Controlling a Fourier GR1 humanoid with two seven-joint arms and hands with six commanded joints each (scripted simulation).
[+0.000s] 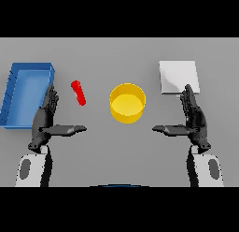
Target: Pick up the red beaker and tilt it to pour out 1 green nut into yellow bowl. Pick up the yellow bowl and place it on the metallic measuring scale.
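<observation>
No green nut can be made out anywhere, & the red beaker [78,92] is small and thin, standing upright on the table [116,58], its inside not visible. It stands btwn the blue tray [14,93] at left & the yellow bowl [127,103] at centre, apart from both; the metal scale [179,76] sits right of the bowl, w/ its near corner behind the right hand [193,116]. Both hands are open w/ straight fingers & thumbs pointing inward, holding nothing, the left hand [45,116] just beside the tray and near the beaker.
</observation>
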